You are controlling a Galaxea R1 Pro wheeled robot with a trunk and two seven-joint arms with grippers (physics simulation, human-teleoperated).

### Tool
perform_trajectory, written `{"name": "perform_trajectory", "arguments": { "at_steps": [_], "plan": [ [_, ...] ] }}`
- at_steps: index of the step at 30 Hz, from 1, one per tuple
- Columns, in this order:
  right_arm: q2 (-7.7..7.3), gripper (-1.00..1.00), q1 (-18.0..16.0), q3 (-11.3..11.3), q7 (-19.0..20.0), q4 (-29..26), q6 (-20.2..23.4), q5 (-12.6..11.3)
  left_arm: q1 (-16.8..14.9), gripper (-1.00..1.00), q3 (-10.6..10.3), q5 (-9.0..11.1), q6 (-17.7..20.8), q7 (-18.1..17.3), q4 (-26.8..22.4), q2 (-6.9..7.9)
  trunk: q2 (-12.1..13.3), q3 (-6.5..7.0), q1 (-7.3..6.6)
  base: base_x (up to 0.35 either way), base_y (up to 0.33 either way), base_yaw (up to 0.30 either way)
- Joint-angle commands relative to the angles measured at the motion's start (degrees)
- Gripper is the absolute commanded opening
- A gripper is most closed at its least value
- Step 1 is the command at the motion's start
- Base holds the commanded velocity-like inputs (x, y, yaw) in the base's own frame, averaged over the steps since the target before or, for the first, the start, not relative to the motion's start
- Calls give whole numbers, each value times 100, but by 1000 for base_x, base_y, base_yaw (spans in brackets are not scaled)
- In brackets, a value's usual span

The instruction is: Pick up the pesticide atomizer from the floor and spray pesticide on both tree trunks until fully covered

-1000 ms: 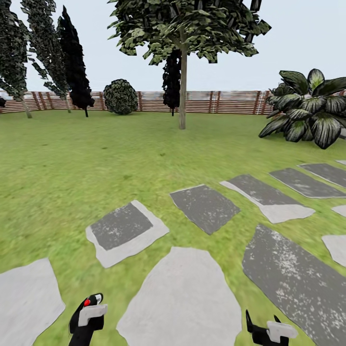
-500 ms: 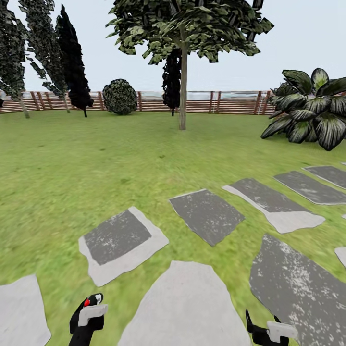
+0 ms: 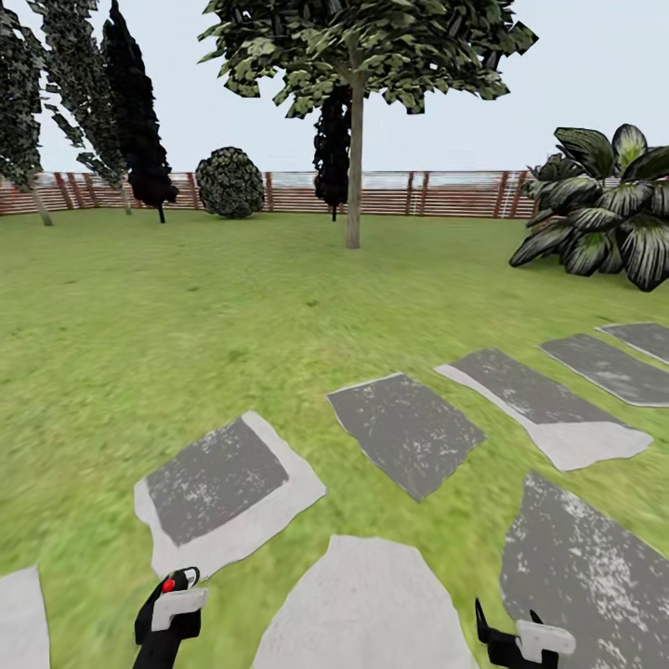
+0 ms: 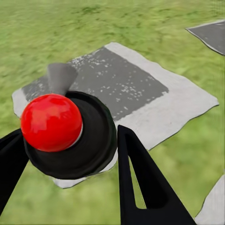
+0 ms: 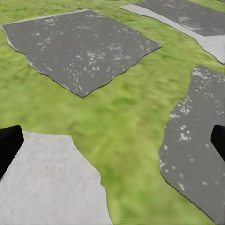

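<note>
Grey paving slabs point(image 3: 405, 430) cross the near lawn point(image 3: 186, 307), and far off several trees stand before the slatted fence point(image 3: 437, 193).

My left claw point(image 4: 70, 154) hides the atomizer's point(image 4: 63, 129) body; my right fingertips point(image 5: 9, 143) are cut off at the frame's edges.

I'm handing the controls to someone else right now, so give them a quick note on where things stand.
Left hand: shut on the atomizer, red knob on top.
Right hand: open, empty, over paving stones and lawn.
Things: a tree trunk stands far ahead on the grass, before the fence.
Done: atomizer picked up.
Left: drive to that tree, spray its trunk; no pesticide visible on it. Find and cover the second tree.
</note>
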Motion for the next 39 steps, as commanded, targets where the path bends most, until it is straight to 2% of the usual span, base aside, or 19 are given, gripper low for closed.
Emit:
{"name": "perform_trajectory", "arguments": {
  "at_steps": [1, 11, 12, 13, 17, 21, 39],
  "plan": [
    [1, 100, 0, 0, 0, -1, -1, 0, 0, -100, 0, -1, 0, 0, -1, 0, 0, 0, 0, 340, 0, 0],
    [11, 100, 0, 3, -3, 3, -40, 9, 0, -100, -7, 5, -7, 2, -21, 0, 0, 0, 0, 340, 0, 0],
    [47, 100, 3, 5, 1, 7, -49, 15, 0, -100, -11, 6, -7, 5, -39, 0, 0, 0, 0, 340, 0, 0],
    [156, 100, 6, 7, 9, 76, -52, 22, 0, -100, -19, 7, -3, 7, -67, 0, 0, 0, 0, 340, 0, 0],
    [419, 100, 8, 4, 12, 790, -51, 13, 0, -100, -19, 8, 14, 9, -79, 0, 0, 0, 0, 340, 0, 0],
    [517, 100, 9, 1, 9, 1217, -44, 3, 0, -100, -21, 8, 8, 9, -84, 0, 0, 0, 0, 339, 0, 0],
    [517, 100, 9, 0, -21, 1376, -3, 9, 0, -100, -35, 8, 2, 9, -106, 0, 0, 0, 0, 340, 0, 0]
  ]
}}
